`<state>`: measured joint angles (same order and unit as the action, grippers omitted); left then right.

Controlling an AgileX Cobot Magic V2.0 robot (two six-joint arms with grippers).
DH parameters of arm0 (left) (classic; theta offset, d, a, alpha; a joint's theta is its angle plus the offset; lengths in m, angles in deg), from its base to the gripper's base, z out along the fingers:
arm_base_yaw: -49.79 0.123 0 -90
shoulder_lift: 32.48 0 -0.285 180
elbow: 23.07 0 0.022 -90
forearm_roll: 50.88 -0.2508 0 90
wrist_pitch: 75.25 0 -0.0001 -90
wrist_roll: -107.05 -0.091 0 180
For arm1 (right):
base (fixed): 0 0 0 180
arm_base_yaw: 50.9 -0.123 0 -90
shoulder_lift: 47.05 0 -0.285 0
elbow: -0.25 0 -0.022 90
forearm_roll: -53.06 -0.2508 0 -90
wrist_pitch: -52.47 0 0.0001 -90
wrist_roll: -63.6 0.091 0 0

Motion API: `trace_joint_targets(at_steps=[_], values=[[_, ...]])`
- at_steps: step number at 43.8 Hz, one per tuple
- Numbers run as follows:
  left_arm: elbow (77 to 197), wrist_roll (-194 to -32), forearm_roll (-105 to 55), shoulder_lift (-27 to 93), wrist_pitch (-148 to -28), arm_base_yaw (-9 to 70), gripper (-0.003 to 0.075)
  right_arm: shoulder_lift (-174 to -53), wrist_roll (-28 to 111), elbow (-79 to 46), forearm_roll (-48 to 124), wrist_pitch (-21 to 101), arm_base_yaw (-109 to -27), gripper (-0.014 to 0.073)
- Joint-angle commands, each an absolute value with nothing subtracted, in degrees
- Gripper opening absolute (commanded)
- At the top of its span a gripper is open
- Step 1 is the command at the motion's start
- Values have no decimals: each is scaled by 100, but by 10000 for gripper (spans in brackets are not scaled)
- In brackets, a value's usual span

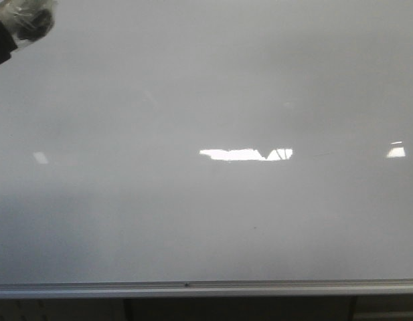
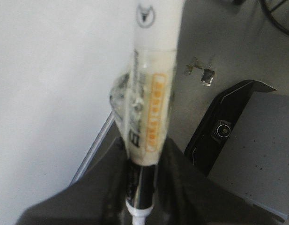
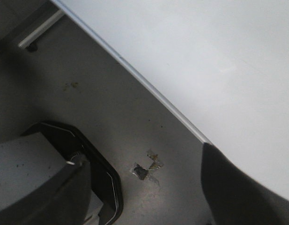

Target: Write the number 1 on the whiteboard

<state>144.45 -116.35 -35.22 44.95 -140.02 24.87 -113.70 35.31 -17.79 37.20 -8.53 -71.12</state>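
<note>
And here is the whiteboard point(image 1: 206, 200), filling almost the whole front view, glossy and pale grey, with bright light reflections point(image 1: 246, 154) stretched across its middle and a smaller glint off to the right. Its silver-grey rim point(image 1: 193, 286) runs along the near edge. No black stroke shows anywhere on it: the surface is bare, so the number 1 is not yet written.

Up in the far left corner of the front view, something dark wrapped in clear tape point(image 1: 29, 20) pokes in; it is the left arm's end, though too blurred to make out detail.

Over to the left wrist view: the left pincer point(image 2: 142, 183) is clamped on a white marker pen point(image 2: 153, 84), its dark fingers point(image 2: 181, 187) pressed against the barrel on both sides. The pen carries an orange label and a wad of clear tape around its middle, and it hangs off the board's edge, over the grey floor point(image 2: 228, 51), with the white board to one side.

The right wrist view shows the board's rim cutting diagonally, floor below it with a small scrap of debris point(image 3: 146, 168). Of the right pincer only dark finger parts point(image 3: 238, 192) show at the edges, spread wide with nothing between them.
</note>
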Motion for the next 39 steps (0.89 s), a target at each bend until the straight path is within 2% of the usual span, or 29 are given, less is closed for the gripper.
trace_joint_targets(at_steps=[1, 7, 22, 39], values=[[14659, -11853, -3341, 4345, -13886, 2108, 48, -11586, 3047, -1291, 3517, -859, -7539, 527], [14659, -11910, -3341, 4345, -13874, 1688, 48, -12006, 2725, -782, 3373, -1035, -8070, 527], [14659, -11937, -3341, 4345, -13768, 1147, 48, -12670, 684, -52, 2168, -633, -8858, 527], [14659, -11937, -3375, 4345, -13695, 1149, 48, -13518, 508, 541, 2121, -454, -9342, 512]])
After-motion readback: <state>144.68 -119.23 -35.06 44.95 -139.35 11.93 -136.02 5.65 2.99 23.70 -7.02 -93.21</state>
